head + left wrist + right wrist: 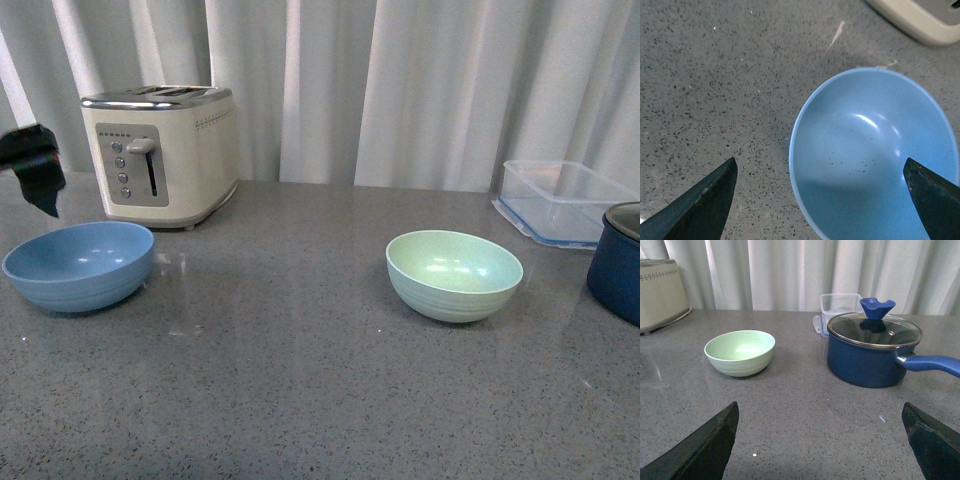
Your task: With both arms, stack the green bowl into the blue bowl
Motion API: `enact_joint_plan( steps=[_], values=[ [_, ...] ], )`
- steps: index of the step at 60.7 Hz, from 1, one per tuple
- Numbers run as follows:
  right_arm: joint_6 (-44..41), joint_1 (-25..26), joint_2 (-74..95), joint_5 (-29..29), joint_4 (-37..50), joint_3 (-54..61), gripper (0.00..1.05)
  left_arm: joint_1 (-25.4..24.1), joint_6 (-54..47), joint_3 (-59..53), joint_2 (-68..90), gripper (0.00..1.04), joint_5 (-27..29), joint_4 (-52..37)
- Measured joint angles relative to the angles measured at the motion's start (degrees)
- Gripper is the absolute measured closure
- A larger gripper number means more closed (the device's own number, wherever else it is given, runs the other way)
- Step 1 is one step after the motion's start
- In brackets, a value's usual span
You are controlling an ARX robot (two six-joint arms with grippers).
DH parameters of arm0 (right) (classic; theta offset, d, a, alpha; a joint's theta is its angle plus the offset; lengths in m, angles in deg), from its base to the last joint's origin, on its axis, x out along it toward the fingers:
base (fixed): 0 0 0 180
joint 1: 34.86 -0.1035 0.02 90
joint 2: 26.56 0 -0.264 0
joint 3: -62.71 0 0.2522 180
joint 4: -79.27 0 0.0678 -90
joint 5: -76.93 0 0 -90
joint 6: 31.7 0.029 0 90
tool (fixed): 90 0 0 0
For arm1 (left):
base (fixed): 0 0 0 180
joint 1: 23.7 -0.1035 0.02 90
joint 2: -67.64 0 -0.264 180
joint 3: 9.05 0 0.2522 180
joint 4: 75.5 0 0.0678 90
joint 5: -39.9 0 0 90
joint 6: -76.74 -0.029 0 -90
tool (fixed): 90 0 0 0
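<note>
Currently, approach stage: left gripper (819, 161), jaws apart, hovers over blue bowl (80, 265) at 9 o'clock on counter (300, 380); right gripper (820, 405), jaws apart, well short of green bowl (455, 275) toward 3 o'clock; next likely requirement: reach, rim grasp.

A cream two-slot toaster (160, 155) stands far left on the grey speckled countertop (300, 390), white curtains (400, 90) behind; far right sits a clear plastic container (565, 200) — just beside it, nearer, a glass-lidded navy saucepan (867, 362)
</note>
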Motion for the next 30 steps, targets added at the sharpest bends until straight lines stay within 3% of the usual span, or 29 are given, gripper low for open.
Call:
enact_joint_plan(
  steps=[20,22,30],
  values=[
    [0.0,0.0,0.0,0.0,0.0,0.0,0.10,2.2,2.7,4.3,8.9,0.07,1.8,1.3],
    [0.0,0.0,0.0,0.0,0.0,0.0,0.10,2.2,2.8,4.4,9.2,0.10,2.6,1.3],
    [0.0,0.0,0.0,0.0,0.0,0.0,0.10,2.1,3.1,4.4,10.0,0.40,3.0,1.0]
  ],
)
